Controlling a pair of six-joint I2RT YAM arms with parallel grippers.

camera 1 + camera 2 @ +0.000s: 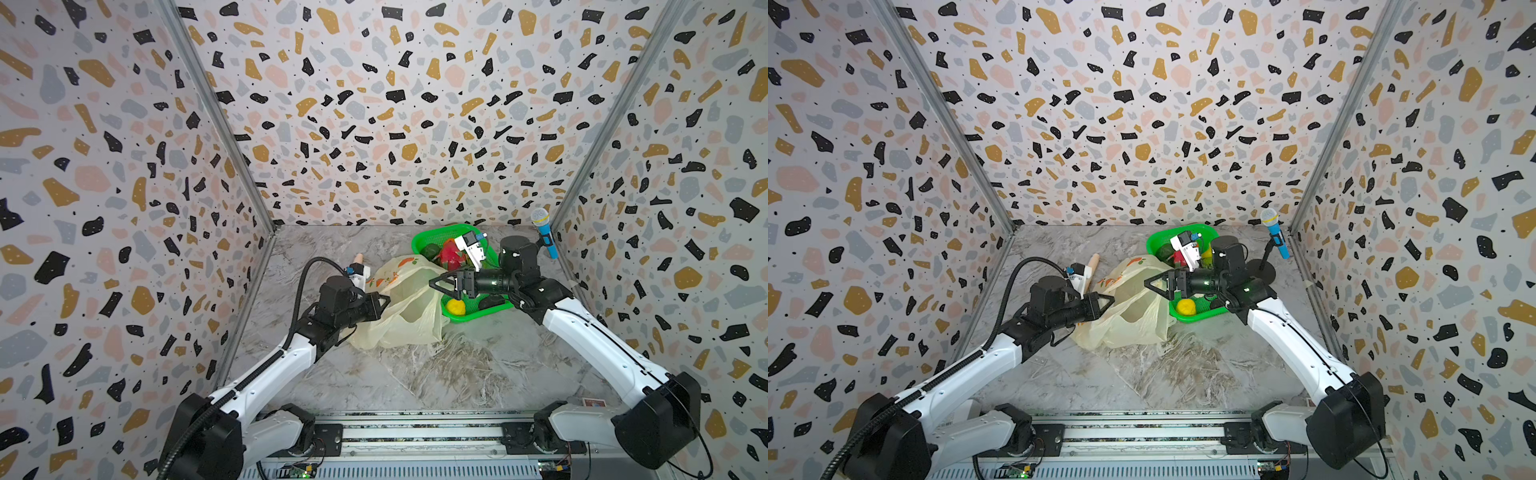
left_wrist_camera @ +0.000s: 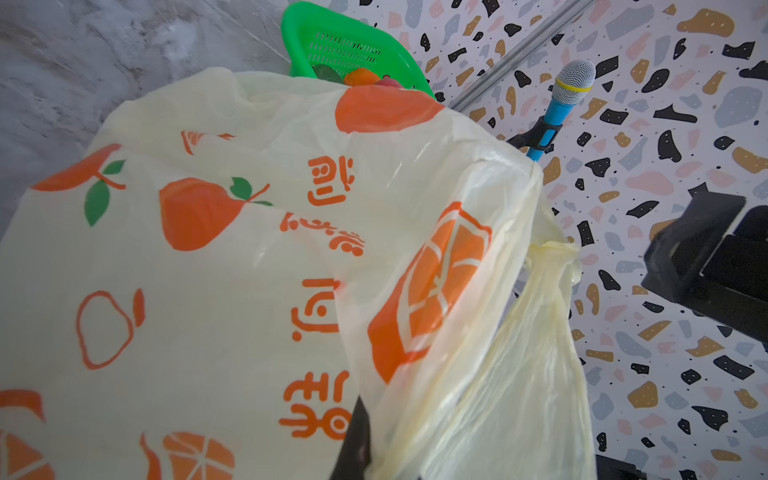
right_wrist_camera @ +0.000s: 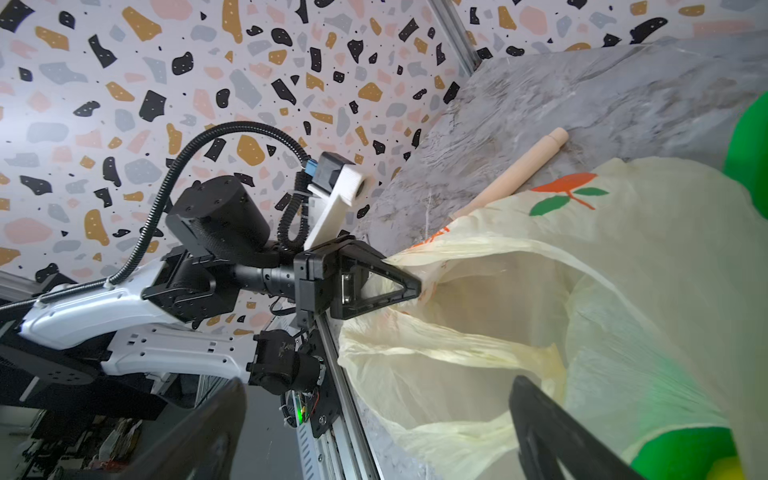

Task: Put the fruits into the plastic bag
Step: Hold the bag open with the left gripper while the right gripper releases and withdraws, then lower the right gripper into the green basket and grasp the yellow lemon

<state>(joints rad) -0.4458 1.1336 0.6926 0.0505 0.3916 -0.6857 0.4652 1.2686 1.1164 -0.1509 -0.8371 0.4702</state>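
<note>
The plastic bag [image 1: 409, 305] [image 1: 1133, 309] lies pale yellow and crinkly mid-table, its mouth held open. My left gripper [image 1: 384, 300] [image 1: 1108, 300] [image 3: 415, 286] is shut on the bag's rim; the wrist view shows one dark finger [image 2: 355, 436] against the printed film [image 2: 208, 249]. My right gripper [image 1: 436, 282] [image 1: 1150, 284] [image 3: 374, 436] hovers open over the bag's mouth [image 3: 519, 299], holding nothing. Fruits sit in the green basket [image 1: 469, 318]: a dragon fruit [image 1: 451, 253], a lemon [image 1: 456, 307] [image 1: 1185, 306], an avocado [image 1: 431, 250] and an orange [image 2: 361, 77].
A beige rolling pin [image 3: 515, 174] [image 1: 1093, 262] lies partly under the bag's far side. A blue microphone [image 1: 544, 232] [image 2: 571, 83] stands on a black stand at the back right corner. Patterned walls close three sides. The rail [image 1: 415, 432] runs along the front.
</note>
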